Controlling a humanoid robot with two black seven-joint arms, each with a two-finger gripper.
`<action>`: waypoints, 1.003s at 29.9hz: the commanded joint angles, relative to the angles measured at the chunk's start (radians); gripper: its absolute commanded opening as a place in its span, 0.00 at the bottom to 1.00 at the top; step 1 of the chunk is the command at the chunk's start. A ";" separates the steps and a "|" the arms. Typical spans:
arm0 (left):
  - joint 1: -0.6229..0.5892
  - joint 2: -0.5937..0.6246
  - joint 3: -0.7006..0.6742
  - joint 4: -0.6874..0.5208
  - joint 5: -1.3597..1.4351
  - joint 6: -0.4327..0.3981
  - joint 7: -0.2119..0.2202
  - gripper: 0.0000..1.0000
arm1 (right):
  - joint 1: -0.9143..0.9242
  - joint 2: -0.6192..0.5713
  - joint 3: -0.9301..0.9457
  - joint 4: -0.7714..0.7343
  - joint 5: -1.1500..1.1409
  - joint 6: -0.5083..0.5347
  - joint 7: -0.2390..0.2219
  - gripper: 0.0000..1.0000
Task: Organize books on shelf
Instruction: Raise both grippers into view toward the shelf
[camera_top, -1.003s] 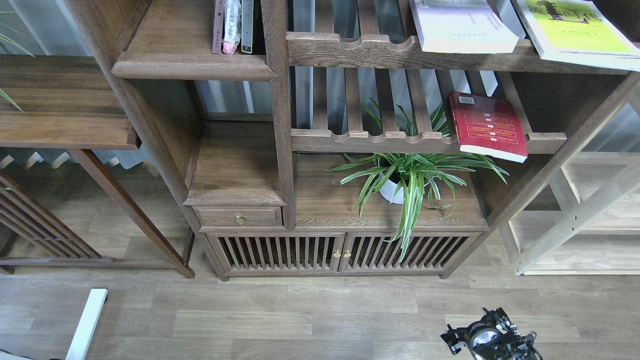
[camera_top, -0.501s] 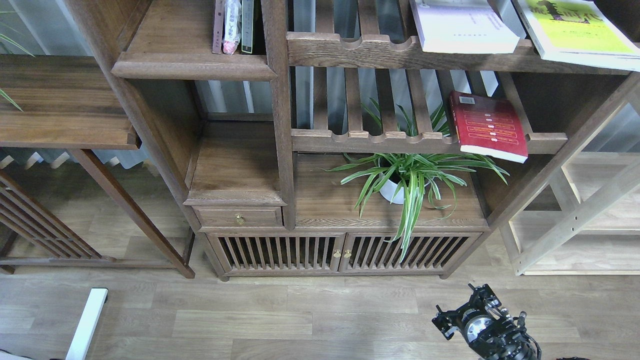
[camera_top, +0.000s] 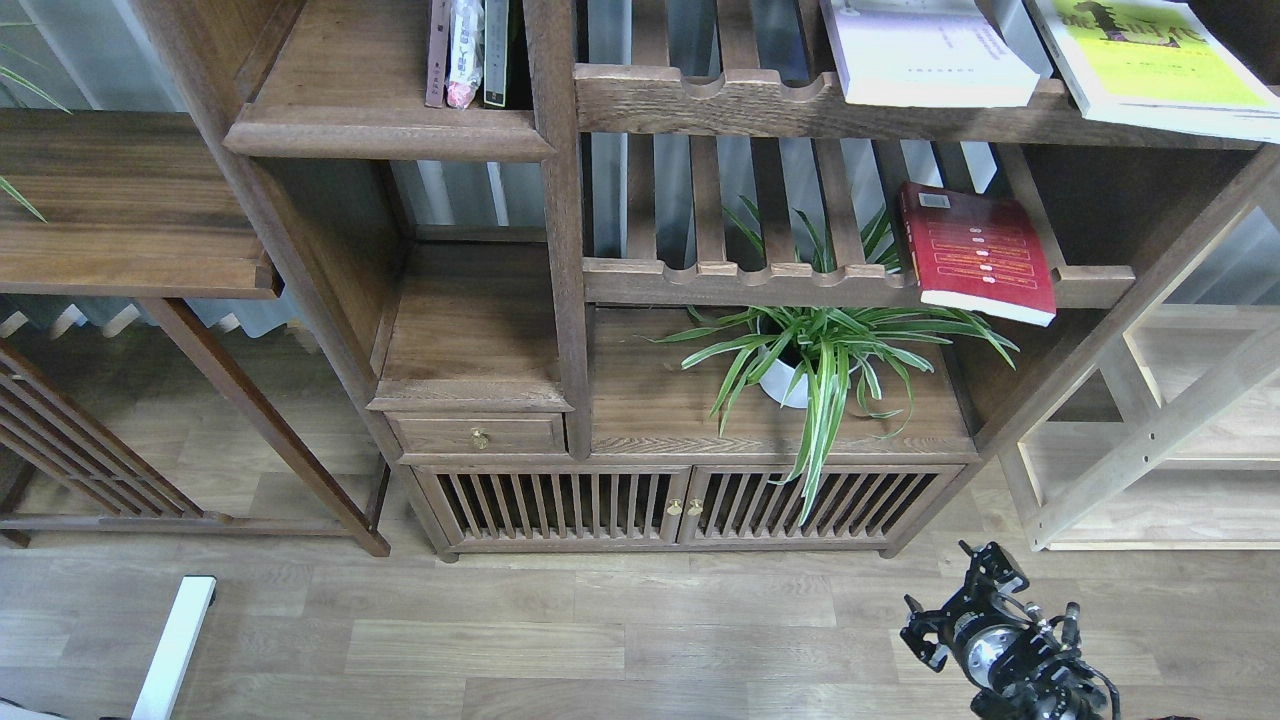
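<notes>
The white/pale lavender book (camera_top: 930, 55) and the yellow-green book (camera_top: 1150, 65) lie flat on the upper slatted rack at the top right. The red book (camera_top: 975, 250) with yellow text lines lies flat on the lower slatted rack, its front corner over the rail. The shelf (camera_top: 385, 132), a dark solid board with a stepped front edge, is at the upper left and holds three upright books (camera_top: 465, 50) at its right end. My right gripper (camera_top: 960, 600) is low over the floor at the bottom right, far below the books, dark and seen end-on. My left gripper is out of view.
A potted spider plant (camera_top: 815, 350) stands on the cabinet top under the red book. A post (camera_top: 560, 200) separates the shelf from the racks. A dark side table (camera_top: 130, 200) is at the left, a pale wooden rack (camera_top: 1150, 440) at the right.
My right gripper has risen further into view from the bottom edge, first drifting left, then back right. The books have not moved.
</notes>
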 joint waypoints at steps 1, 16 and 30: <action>-0.023 0.018 0.040 0.000 0.025 0.009 -0.040 0.99 | 0.000 -0.028 -0.003 -0.203 0.000 -0.007 0.006 1.00; -0.112 0.070 -0.121 0.011 -0.147 0.063 0.038 0.99 | 0.012 -0.105 0.014 -0.204 0.001 -0.006 0.006 1.00; -0.198 0.088 -0.009 0.006 -0.035 0.130 -0.044 1.00 | 0.026 -0.226 0.013 -0.158 0.004 0.008 0.006 1.00</action>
